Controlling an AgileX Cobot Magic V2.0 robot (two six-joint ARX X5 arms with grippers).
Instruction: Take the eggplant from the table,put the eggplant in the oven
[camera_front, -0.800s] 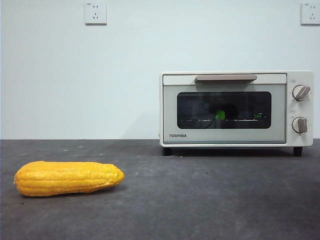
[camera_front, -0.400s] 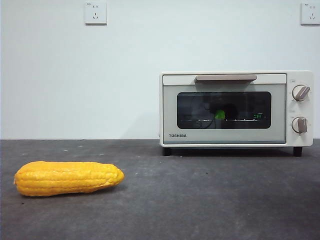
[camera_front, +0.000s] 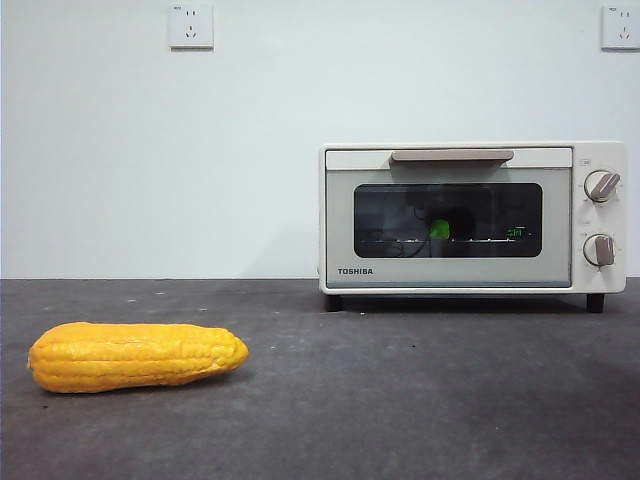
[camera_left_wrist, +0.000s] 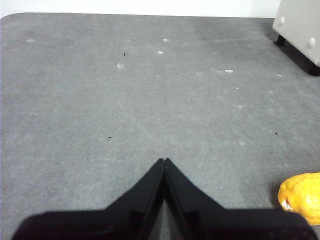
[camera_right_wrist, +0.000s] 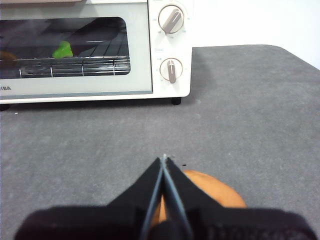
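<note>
1. Left claw (camera_left_wrist: 164, 161): both black jaws are pressed together into a single point, with nothing held between them. The claw hangs above the tabletop (camera_left_wrist: 150, 100).
2. Right claw (camera_right_wrist: 164, 159): jaws are likewise closed tip to tip, empty, above the tabletop.
3. Front view: neither arm appears in the frame.

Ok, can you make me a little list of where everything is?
oven: on the table, door shut
eggplant: inside oven, green end shows through the glass
corn: lying on table, apart from oven
left gripper: shut, empty, near corn
right gripper: shut, empty, facing oven
</note>
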